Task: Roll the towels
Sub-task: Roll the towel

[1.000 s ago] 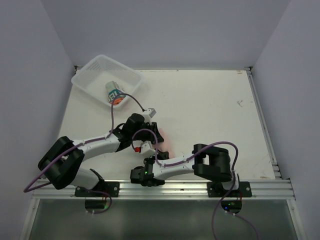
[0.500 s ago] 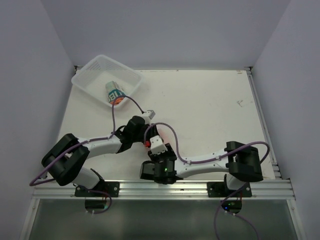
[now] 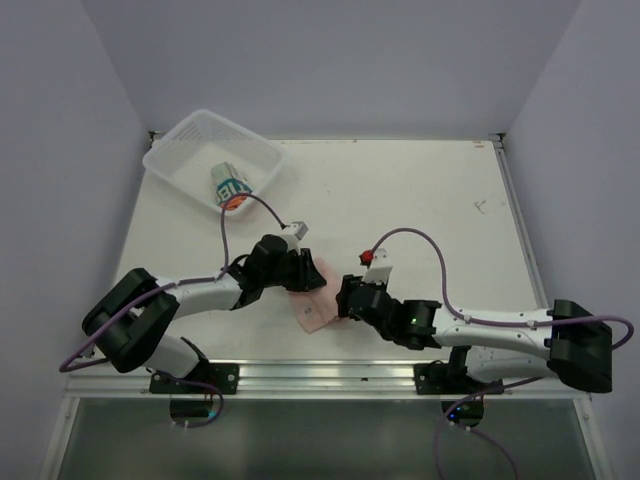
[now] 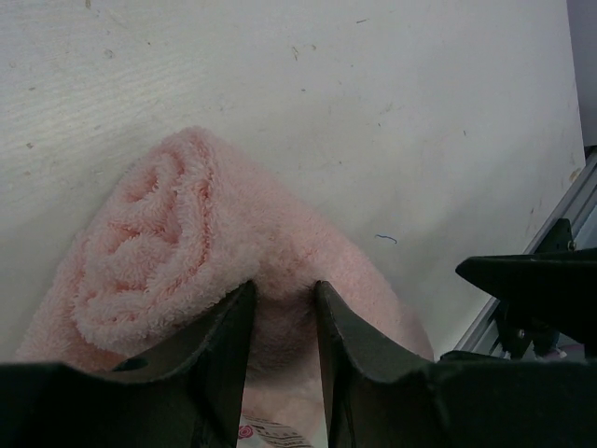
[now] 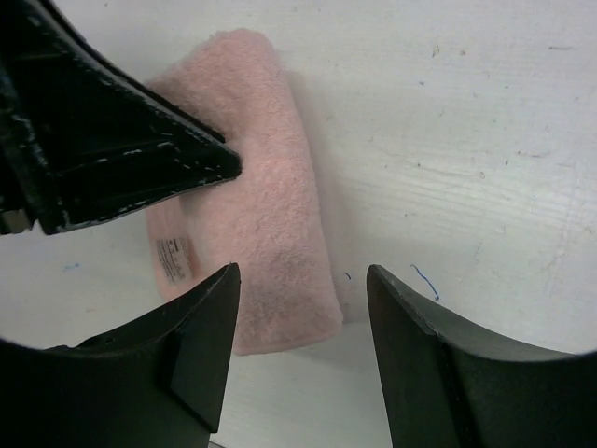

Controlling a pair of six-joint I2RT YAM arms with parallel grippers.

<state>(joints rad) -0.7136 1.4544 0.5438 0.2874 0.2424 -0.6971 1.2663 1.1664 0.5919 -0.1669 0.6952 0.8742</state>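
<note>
Plastic comes first on your left: a white mesh plastic basket [image 3: 185, 150], rectangular with sloped walls, stands at the far left corner of the white table [image 3: 430, 210]. Inside it lies the white and teal printed towel with the orange edge [image 3: 230, 187], wound into a short roll.

Right of that and nearer you, your left gripper [image 3: 303, 275] is clamped on the pale pink terry towel [image 3: 315, 308]. This towel lies on the table near the front edge, between the two grippers. Only the left wrist view shows you its looped pile and the spiral of its rolled end; there the black fingers pinch a soft fold of the roll between them. The top view gives you just a flat pink patch, half covered by that gripper. The right wrist view adds a small printed label [image 5: 173, 259] on the towel, and one black finger of the left gripper crossing over the roll.

Your right gripper [image 3: 345, 297] stands just beside the towel's right end, jaws spread wide and holding nothing. Further right, the tabletop carries small dark marks [image 5: 424, 278].
</note>
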